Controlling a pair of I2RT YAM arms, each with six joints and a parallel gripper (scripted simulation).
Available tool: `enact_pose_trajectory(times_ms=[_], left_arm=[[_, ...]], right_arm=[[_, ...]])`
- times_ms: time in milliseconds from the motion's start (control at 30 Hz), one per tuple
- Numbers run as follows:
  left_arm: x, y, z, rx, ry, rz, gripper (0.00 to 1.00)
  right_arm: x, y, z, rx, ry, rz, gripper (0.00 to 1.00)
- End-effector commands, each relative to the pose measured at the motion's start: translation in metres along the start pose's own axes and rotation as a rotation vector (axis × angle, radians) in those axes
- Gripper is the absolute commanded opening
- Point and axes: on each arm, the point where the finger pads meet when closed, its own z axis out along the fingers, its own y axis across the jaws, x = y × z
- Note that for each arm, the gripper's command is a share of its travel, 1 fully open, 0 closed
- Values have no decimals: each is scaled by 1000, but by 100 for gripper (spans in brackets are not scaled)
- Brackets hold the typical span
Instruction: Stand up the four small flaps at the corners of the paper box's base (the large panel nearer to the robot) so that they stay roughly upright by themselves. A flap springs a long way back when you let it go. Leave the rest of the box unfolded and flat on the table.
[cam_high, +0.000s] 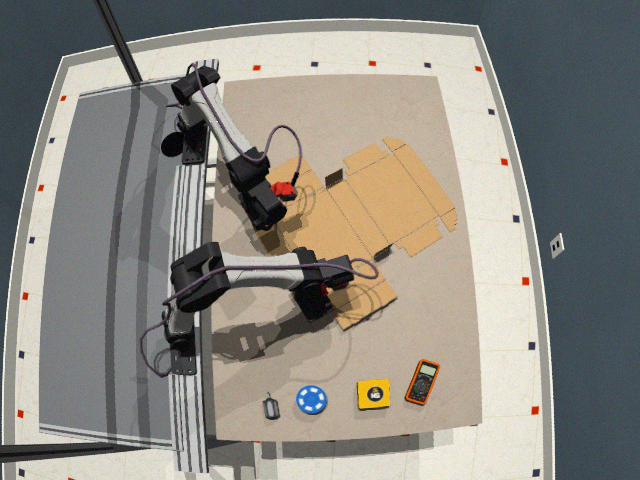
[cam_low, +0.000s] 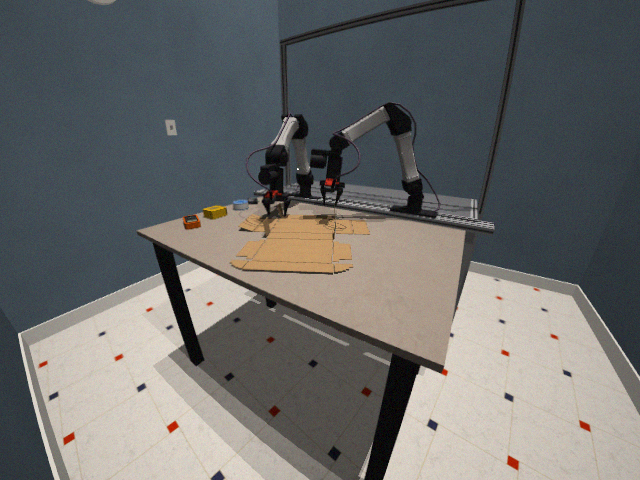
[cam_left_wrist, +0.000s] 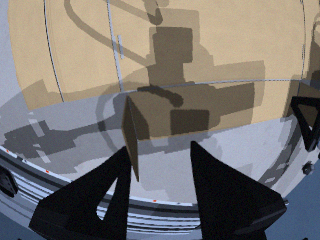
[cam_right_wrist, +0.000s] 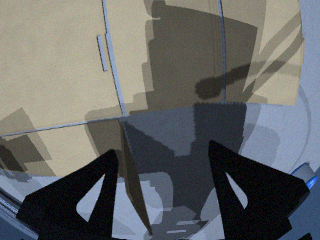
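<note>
The box base (cam_high: 330, 222) (cam_low: 299, 224) (cam_left_wrist: 240, 28) (cam_right_wrist: 50, 65) lies flat. Its far left flap (cam_high: 334, 178) and far right flap (cam_high: 383, 251) stand roughly upright, untouched. My left gripper (cam_low: 330, 203) (cam_left_wrist: 159, 150) is part open; the near left flap (cam_left_wrist: 131, 142) stands steeply, seen almost edge-on, close against its left finger in the left wrist view. My right gripper (cam_low: 277, 213) (cam_right_wrist: 161, 152) is open wider; the near right flap (cam_right_wrist: 132, 182) stands edge-on between its fingers, nearer the left one in the right wrist view. Contact with either finger is unclear. Arms hide both near flaps in the top view.
The lid panel (cam_high: 392, 191) (cam_low: 294, 250) and right side panel (cam_high: 361, 304) lie flat. Along the table's right side stand a small motor (cam_high: 270, 407), a blue disc (cam_high: 311, 399), a yellow box (cam_high: 373, 394) (cam_low: 215, 211) and a multimeter (cam_high: 422, 382) (cam_low: 191, 221). Both grippers are near each other.
</note>
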Motion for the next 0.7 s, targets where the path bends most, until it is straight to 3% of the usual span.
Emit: enact_pose_trajectory(times_ms=[0,100,367,667], left_arm=[[0,-5,-7,24,-3,5,48],[0,-4,-6,24,-3,5,48],[0,-4,-6,24,-3,5,48],[0,-3,-6,24,-3,5,48]], right_arm=[[-11,-5,-13,-32,-44,-2,76],[0,-3,-13,-35,-45,-2,76],[-9,-7,-33,-99,-69,-6,76],[-9,-4,-37,-118,-69,-11,76]])
